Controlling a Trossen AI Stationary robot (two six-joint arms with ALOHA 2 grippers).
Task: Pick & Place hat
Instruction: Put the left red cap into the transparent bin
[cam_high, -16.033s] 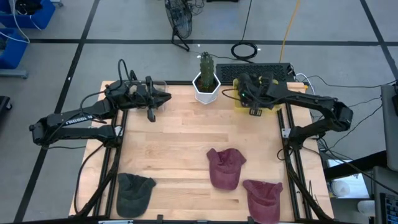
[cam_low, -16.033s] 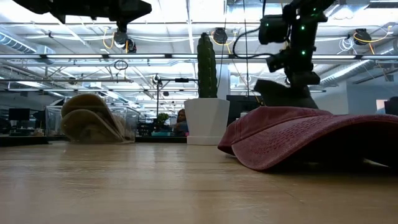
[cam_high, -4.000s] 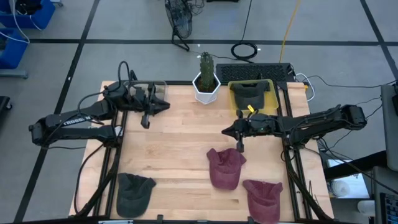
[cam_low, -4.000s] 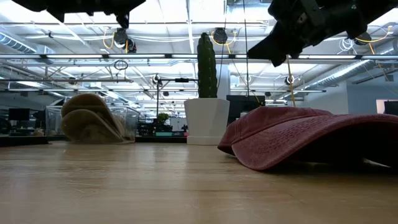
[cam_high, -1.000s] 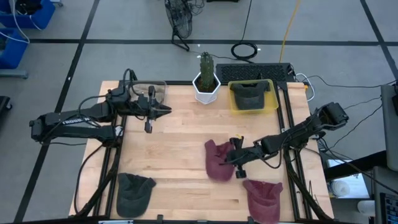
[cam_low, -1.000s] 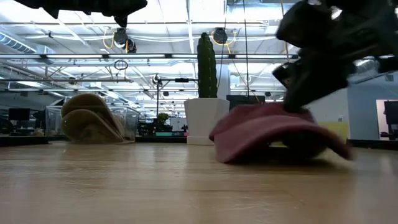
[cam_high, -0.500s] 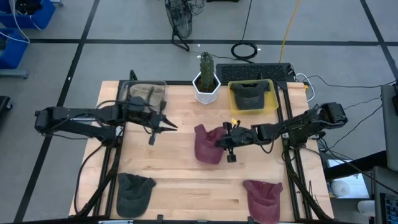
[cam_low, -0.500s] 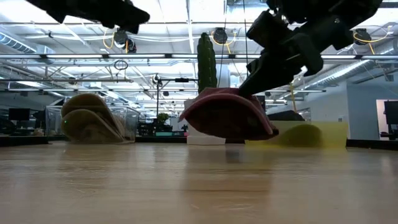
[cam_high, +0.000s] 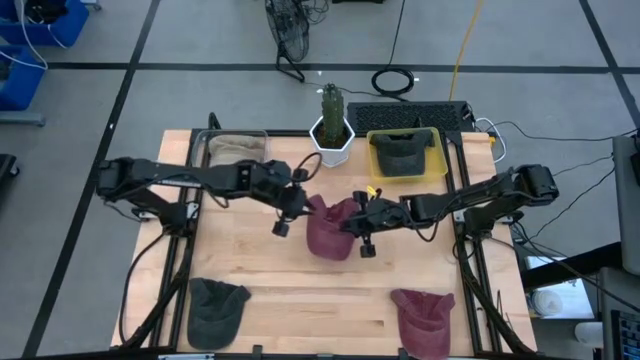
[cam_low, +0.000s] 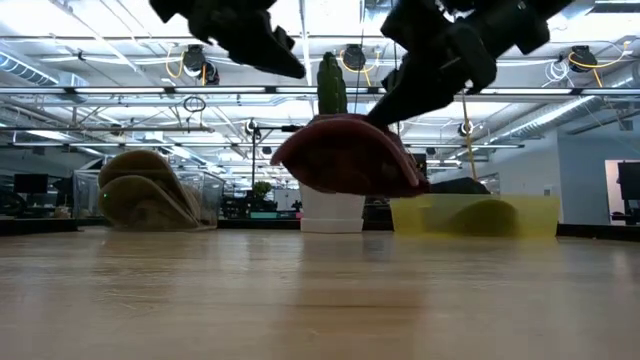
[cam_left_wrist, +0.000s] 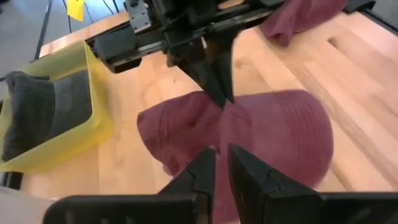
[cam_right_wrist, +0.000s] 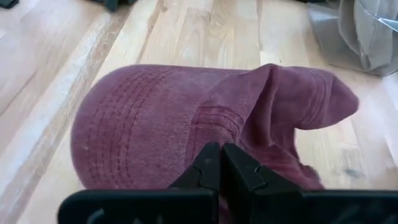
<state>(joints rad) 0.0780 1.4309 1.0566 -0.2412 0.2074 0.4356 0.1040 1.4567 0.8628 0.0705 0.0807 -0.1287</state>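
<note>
Right gripper (cam_high: 352, 226) reaches in from three o'clock, clamped on the maroon hat (cam_high: 330, 229), held above table centre. Left gripper (cam_high: 297, 200), fingers nearly together, hovers just above the hat's ten o'clock edge.

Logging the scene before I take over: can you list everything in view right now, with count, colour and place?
Held hat: one, maroon, lifted off the table at its centre, between both grippers.
Second maroon hat: one, front right corner of the table.
Dark hat: one, grey-green, front left corner.
Yellow bin: one, back right, holding a dark grey hat.
Clear bin: one, back left, holding tan hats.
Cactus: one, green, in a white pot, back centre.
Table: one, light wood.
Right gripper: shut on the held hat's right side.
Left gripper: just above the held hat's left edge.
</note>
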